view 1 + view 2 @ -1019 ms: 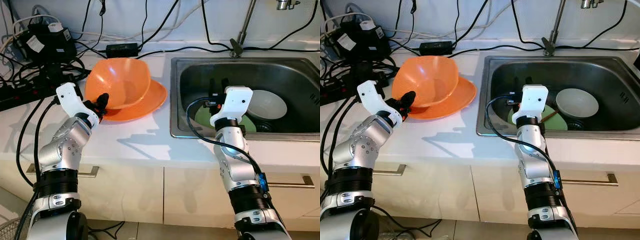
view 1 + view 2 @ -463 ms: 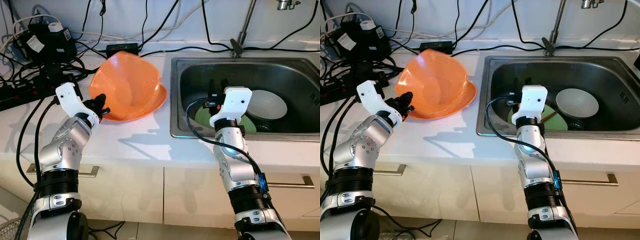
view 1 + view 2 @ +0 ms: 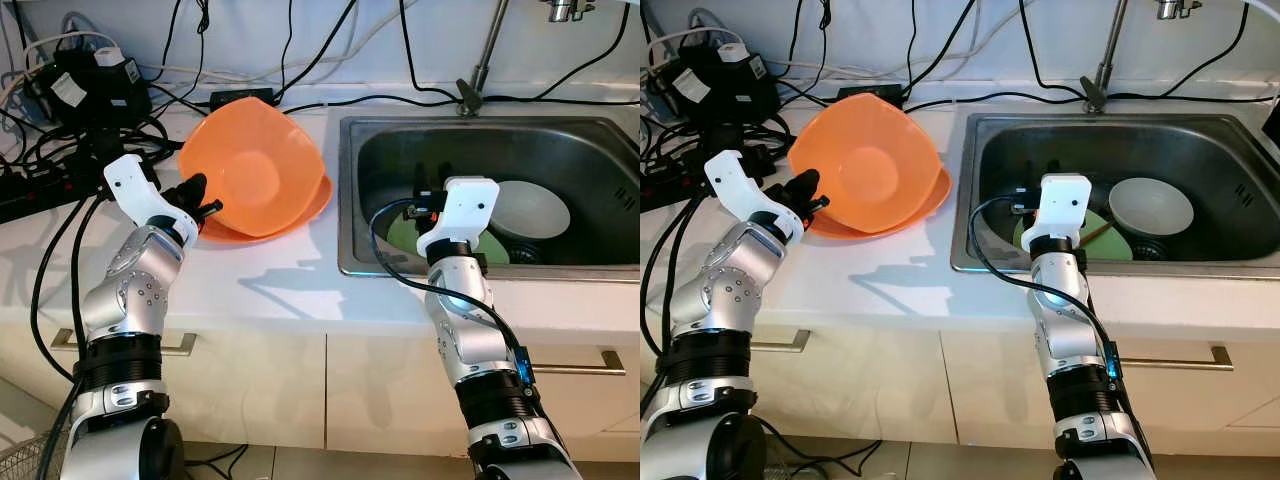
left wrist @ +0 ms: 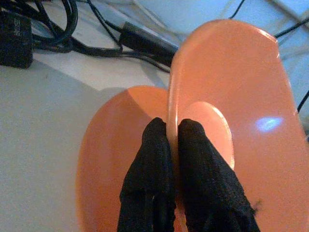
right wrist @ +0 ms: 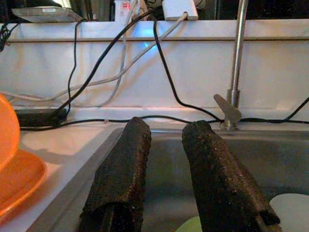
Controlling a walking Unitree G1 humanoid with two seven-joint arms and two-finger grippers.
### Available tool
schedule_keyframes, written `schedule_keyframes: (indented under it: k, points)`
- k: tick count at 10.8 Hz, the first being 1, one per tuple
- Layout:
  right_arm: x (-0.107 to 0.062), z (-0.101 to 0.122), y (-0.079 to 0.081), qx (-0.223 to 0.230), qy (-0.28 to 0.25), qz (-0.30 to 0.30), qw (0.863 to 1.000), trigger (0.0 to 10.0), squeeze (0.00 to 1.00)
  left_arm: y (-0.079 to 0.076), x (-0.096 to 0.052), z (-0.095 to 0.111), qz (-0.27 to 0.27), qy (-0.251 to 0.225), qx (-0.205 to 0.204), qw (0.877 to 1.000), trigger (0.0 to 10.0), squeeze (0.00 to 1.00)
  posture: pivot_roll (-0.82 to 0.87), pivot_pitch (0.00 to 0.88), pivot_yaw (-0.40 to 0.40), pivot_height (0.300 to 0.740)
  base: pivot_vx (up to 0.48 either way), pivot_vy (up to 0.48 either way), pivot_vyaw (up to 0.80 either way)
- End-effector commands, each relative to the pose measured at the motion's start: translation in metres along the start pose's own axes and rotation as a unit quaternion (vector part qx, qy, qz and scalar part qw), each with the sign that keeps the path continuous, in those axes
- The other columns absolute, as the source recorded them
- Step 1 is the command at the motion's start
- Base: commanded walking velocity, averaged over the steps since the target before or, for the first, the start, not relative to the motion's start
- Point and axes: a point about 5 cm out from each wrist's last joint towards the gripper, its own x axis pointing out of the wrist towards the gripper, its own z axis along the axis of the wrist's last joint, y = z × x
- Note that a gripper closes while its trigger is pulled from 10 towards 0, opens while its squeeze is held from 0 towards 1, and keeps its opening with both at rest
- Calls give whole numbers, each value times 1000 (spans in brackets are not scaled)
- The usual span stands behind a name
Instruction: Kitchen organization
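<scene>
An orange bowl [image 3: 255, 175] is tipped up on its edge over an orange plate [image 3: 312, 203] on the white counter. My left gripper [image 3: 200, 196] is shut on the bowl's left rim; in the left wrist view its fingertips [image 4: 157, 140] pinch the bowl wall [image 4: 227, 77] above the plate [image 4: 113, 140]. My right gripper [image 5: 164, 140] is open, held over the left part of the steel sink [image 3: 400, 130]. In the sink lie a green plate [image 3: 1120, 245] and a white bowl [image 3: 1152, 205].
A tangle of black cables and power adapters [image 3: 75, 90] crowds the counter's back left. A black adapter [image 3: 245, 97] lies behind the bowl. The tap [image 3: 475, 85] stands behind the sink. Bare counter [image 3: 260, 280] lies in front of the plate.
The left gripper has lifted and turned the orange bowl, from tilting on the plate with its inside partly showing to standing tilted with its inside facing me. The right arm has stayed put.
</scene>
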Motion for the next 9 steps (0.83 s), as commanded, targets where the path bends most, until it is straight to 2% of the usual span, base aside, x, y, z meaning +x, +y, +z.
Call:
schedule_keyframes:
  k: [1, 2, 3, 4, 6, 8, 9]
  points:
    - [1, 0, 3, -2, 4, 6, 1000, 10000, 0, 6, 0, -4, 24, 3, -6, 1000, 0, 0, 64, 0, 54, 740, 0, 0, 0]
    - [1, 0, 3, -4, 5, 7, 1000, 10000, 0, -2, 0, 8, 4, -53, -29, 998, 471, 0, 65, 0, 51, 740, 0, 0, 0]
    - [1, -1, 4, -11, 7, 10, 1000, 10000, 0, -15, -2, 14, -32, -90, -57, 994, 3255, 0, 65, 0, 49, 740, 0, 0, 0]
    - [1, -2, 3, -13, 8, 10, 1000, 10000, 0, -28, -4, 15, -60, -107, -76, 990, 10000, 0, 68, 0, 47, 740, 0, 0, 0]
    - [2, -1, 4, -14, 9, 12, 1000, 10000, 0, -44, -5, 6, -82, -116, -106, 984, 10000, 0, 69, 0, 46, 740, 0, 0, 0]
    - [4, 2, 3, -11, 5, 14, 1000, 10000, 0, -72, -4, -10, -117, -99, -130, 980, 10000, 0, 67, 0, 45, 740, 0, 0, 0]
    - [5, 3, 2, -4, 3, 10, 1000, 10000, 945, -81, -3, -15, -127, -91, -132, 979, 10000, 0, 65, 0, 46, 740, 0, 0, 0]
